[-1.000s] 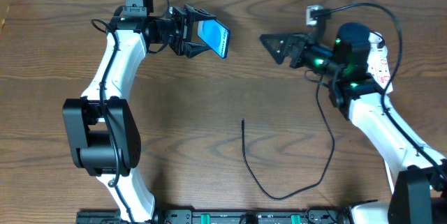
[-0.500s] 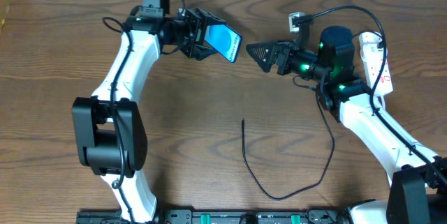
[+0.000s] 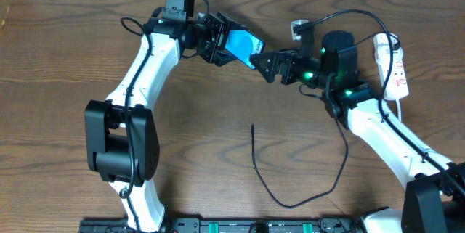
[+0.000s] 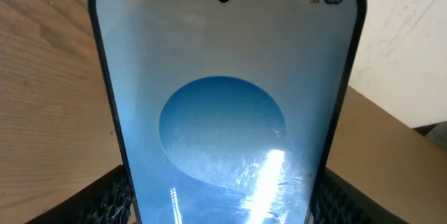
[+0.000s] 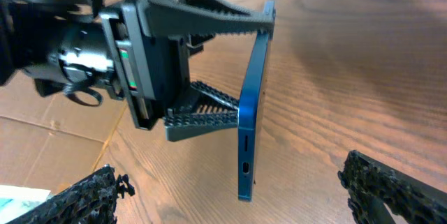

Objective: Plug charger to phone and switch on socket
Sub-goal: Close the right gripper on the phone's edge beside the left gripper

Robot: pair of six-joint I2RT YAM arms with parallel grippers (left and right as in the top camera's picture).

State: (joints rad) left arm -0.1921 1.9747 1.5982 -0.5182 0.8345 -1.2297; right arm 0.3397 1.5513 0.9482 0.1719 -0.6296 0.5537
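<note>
Tabletop [image 3: 58, 117]: brown wood, with the cable and the strip lying on it. The left arm [image 3: 138, 80] reaches across its far side, and the right arm [image 3: 378, 128] is turned in to meet it.

Socket [image 3: 393, 62]: lies flat, well behind the right fingers [image 3: 263, 67] and beyond that arm's wrist. Its switch position cannot be read from these views.

Phone [image 3: 243, 44]: held off the tabletop with the screen lit blue, clamped at one end by the left fingers [image 3: 222, 43], which are closed firmly on it. Its free end points at the right fingers and sits just ahead of them. The right wrist view shows it edge-on, apart from both of them.

Right fingers: spread wide and holding nothing.

Charger [image 3: 253, 146]: lies loose on the tabletop, well apart from both sets of fingers, on the side nearer the arm bases. Its plug tip [image 3: 253, 126] is unheld and is the part nearest the right fingers.

Charging port [image 5: 246, 167]: a small slot shows on the phone edge facing the right fingers. It looks like the port, but you should confirm this.

Finding: the step in hand is presenting the phone. Plugging in has not begun and the socket is untouched.

Requirement: you will most likely need the right fingers to close on the phone's free end and take it. The left fingers must hold the phone steady until the right fingers grip it, then let go. The phone is thin, so expect a slipped or skewed grasp.
</note>
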